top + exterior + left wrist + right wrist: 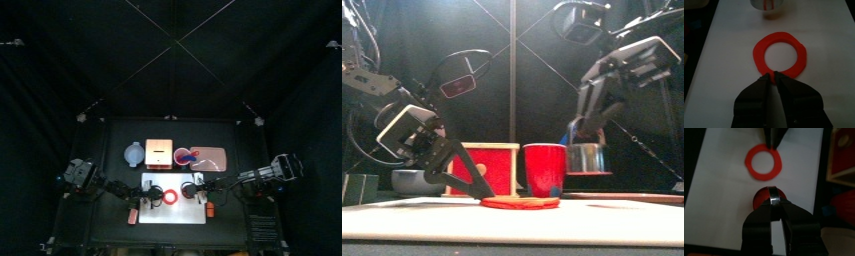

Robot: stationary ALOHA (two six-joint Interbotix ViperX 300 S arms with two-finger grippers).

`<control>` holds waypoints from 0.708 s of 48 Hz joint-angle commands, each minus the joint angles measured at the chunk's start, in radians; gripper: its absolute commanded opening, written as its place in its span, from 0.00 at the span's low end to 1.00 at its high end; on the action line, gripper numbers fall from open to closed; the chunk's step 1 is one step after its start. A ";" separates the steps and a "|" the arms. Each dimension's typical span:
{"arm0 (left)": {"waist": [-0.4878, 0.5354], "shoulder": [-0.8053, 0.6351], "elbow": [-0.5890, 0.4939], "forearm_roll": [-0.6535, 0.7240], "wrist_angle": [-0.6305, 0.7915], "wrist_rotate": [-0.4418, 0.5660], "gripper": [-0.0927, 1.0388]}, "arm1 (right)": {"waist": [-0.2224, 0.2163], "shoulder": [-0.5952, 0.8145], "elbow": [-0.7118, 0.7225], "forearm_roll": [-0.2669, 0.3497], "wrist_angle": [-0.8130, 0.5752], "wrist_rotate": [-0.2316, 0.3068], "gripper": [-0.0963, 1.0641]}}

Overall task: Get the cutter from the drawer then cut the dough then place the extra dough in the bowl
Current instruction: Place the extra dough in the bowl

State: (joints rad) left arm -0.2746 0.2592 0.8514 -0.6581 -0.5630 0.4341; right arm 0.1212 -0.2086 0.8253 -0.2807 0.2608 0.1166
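Dough (759, 52) question: the ring lies flat on the board (724, 50), mid-table, with the hole already cut. How would you get that thing over to the bowl (135, 153) without wrecking it?

re: Carefully, lol. It looks soft and floppy. Thin band, big hole, so I'd expect it to sag or stretch once one side comes up, and maybe tear at a narrow spot. Probably a bit tacky on the board too. It's light though, so weight's no issue.

The left gripper (773, 75) has its jaws pinched together on the near rim, across the band. That seems the sane spot — nip the full width, then peel up slowly.

The right gripper (772, 201) hangs on the other side, clamped on the cutter (585, 158), which looks clear of the board. A red blob (765, 195) sits at its tips in the wrist view — can't tell if that's the cut-out.

Bowl's back left, beside the box (159, 152), well apart from the ring.
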 commanded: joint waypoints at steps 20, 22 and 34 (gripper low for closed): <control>0.032 -0.078 -0.012 0.041 0.011 0.115 0.68 | -0.054 0.012 0.018 0.087 -0.006 0.005 0.66; 0.032 -0.086 -0.012 0.040 0.011 0.117 0.68 | -0.054 0.012 0.018 0.104 -0.006 0.005 0.70; 0.037 -0.123 0.003 0.038 0.006 0.121 0.70 | -0.046 0.011 0.012 0.141 -0.006 0.003 0.75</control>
State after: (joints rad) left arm -0.2439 0.1657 0.8560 -0.6197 -0.5492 0.5522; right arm 0.0721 -0.1810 0.8514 -0.1427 0.2608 0.1212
